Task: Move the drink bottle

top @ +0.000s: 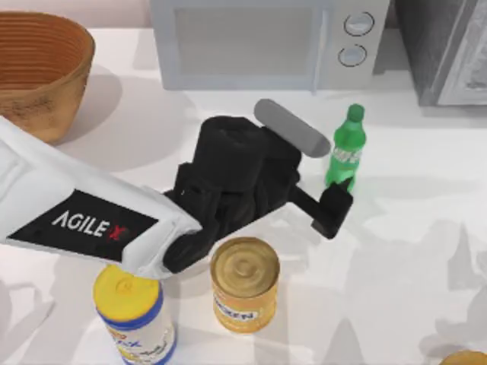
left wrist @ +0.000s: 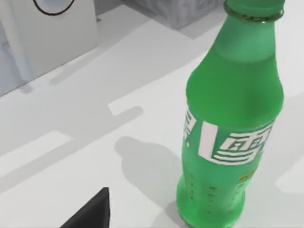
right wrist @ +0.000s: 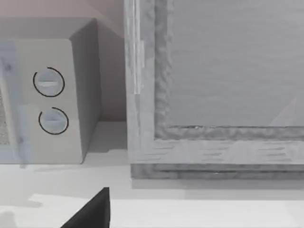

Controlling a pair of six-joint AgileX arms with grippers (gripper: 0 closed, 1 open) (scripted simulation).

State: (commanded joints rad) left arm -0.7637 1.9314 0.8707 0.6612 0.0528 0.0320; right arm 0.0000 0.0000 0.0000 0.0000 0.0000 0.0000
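The drink bottle [top: 348,148] is slim, green and green-capped with a white-green label, and it stands upright in front of the microwave's right end. In the left wrist view the drink bottle [left wrist: 228,123] is very close. My left gripper [top: 332,190] is open at the bottle's base, reaching in from the left. One black finger [top: 335,207] lies just in front of the bottle, and that finger [left wrist: 90,213] is apart from it. In the right wrist view, a single black finger [right wrist: 90,213] of my open right gripper is off to one side.
A microwave [top: 259,42] stands at the back with a grey cabinet [top: 449,46] to its right. A wooden basket [top: 38,68] sits at the back left. A gold-lidded can [top: 243,283] and a yellow-lidded canister [top: 133,312] stand near the front, under my left arm.
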